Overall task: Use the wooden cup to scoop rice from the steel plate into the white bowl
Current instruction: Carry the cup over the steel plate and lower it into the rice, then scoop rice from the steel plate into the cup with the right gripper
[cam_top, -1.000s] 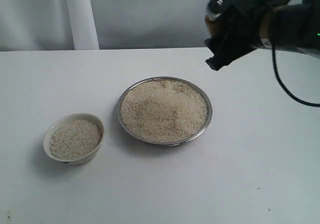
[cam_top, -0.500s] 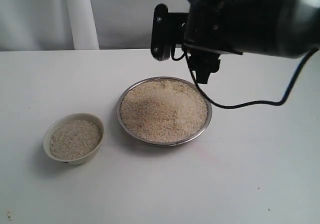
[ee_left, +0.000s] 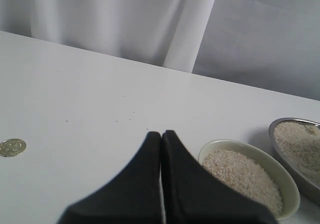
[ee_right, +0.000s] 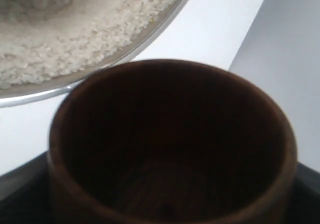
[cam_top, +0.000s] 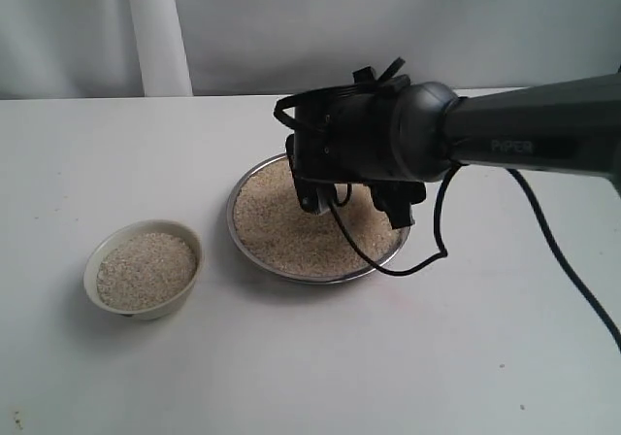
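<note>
Fingers (ee_right: 17, 199) of my right gripper (cam_top: 351, 194) are clamped on the wooden cup (ee_right: 170, 149), whose dark inside looks empty. I hold it low over the steel plate (cam_top: 320, 279), near the rim, ready, I judge, to dip into the rice (cam_top: 291, 236) heaped there. That plate sits mid-table (cam_top: 485, 357), with the white bowl (cam_top: 146, 225) to its left and a little nearer, apart from it and already holding some rice, so the carry should be short. My left gripper (ee_left: 161, 133) is pressed closed on nothing, parked out of the way, I reckon. I count one plate, one bowl, one cup, two grippers and one small coin-like disc (ee_left: 12, 147)
</note>
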Action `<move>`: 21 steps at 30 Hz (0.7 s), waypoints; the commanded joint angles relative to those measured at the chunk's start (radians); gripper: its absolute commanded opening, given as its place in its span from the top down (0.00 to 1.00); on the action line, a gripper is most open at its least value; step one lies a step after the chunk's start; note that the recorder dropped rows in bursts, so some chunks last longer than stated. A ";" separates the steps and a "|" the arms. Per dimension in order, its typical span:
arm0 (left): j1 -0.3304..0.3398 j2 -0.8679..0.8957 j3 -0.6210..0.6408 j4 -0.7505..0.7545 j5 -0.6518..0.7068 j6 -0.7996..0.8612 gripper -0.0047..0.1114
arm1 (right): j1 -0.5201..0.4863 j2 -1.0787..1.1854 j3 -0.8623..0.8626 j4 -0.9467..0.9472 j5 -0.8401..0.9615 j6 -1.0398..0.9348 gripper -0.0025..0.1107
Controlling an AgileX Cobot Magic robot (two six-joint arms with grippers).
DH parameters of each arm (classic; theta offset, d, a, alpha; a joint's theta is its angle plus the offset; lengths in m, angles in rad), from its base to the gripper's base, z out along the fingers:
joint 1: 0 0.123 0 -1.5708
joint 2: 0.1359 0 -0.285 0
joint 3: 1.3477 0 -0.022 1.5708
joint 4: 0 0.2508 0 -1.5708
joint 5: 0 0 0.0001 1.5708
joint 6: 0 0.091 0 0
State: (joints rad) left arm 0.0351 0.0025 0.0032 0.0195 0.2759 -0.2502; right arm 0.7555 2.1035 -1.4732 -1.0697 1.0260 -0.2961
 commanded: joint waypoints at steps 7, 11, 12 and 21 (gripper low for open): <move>-0.005 -0.003 -0.003 -0.002 -0.009 -0.004 0.96 | 0.003 0.050 -0.007 -0.020 0.006 -0.035 0.88; -0.005 -0.003 -0.003 -0.002 -0.009 -0.004 0.96 | 0.005 0.068 -0.007 -0.020 0.006 -0.066 0.88; -0.005 -0.003 -0.003 -0.002 -0.009 -0.004 0.96 | 0.010 0.077 -0.007 -0.016 0.006 -0.070 0.88; -0.005 -0.003 -0.003 -0.002 -0.009 -0.004 0.96 | 0.055 0.143 -0.007 -0.060 -0.039 -0.075 0.88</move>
State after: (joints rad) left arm 0.0351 0.0025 0.0032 0.0195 0.2759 -0.2502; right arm 0.7971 2.2327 -1.4732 -1.0982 1.0084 -0.3633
